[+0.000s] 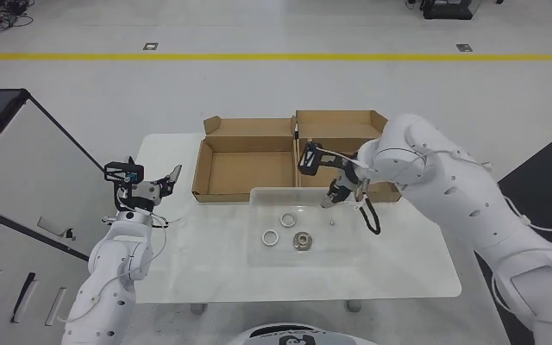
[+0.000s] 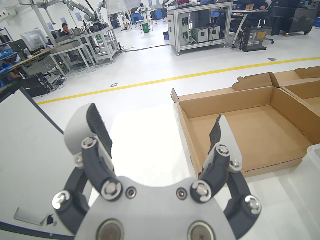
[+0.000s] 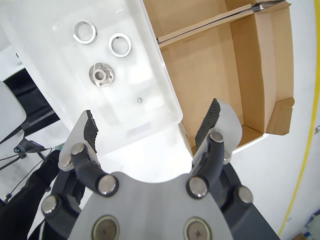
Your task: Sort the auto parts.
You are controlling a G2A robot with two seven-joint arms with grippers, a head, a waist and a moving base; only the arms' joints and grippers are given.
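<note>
While R gripper [image 3: 152,111] & L gripper [image 2: 156,112] hang spread:
screw [image 3: 139,100] lies just ahead of R gripper, prob. your next pick.

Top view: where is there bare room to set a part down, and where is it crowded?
Bare: the tray end past the small screw, and both cardboard boxes. Crowded: mid-tray, where two rings and the flanged hub lie close.

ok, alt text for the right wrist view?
The open right gripper hangs above the corner of a clear tray holding two metal rings, a flanged hub and a small screw. A cardboard box sits beside the tray.
</note>
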